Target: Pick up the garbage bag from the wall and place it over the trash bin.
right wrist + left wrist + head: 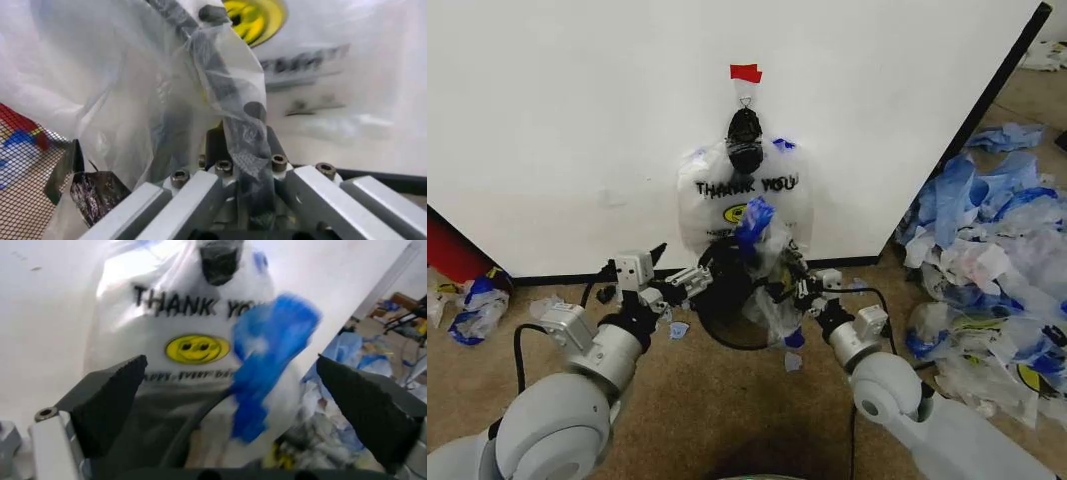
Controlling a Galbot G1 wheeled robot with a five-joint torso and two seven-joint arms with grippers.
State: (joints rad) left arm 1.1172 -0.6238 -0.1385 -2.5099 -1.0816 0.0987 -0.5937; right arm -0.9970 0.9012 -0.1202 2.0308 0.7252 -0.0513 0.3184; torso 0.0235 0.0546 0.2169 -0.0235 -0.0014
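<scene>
The garbage bag [744, 195] is off the wall [577, 110]; its plastic is being pinched by the right gripper [789, 290] over the trash bin [727, 285], while the left gripper [689, 280] is being held spread.

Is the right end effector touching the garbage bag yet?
Touching. The right wrist view shows the right end effector with its fingers closed on a fold of the garbage bag.

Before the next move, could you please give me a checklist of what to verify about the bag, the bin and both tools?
1. Right tool grips the garbage bag film: ok.
2. Left tool open, holding nothing: ok.
3. Garbage bag free of the wall: ok, only another bag hangs from a black clip.
4. Trash bin between the tools, below the bag: ok.
5. Bag mouth spread over the bin rim: not ok.
</scene>
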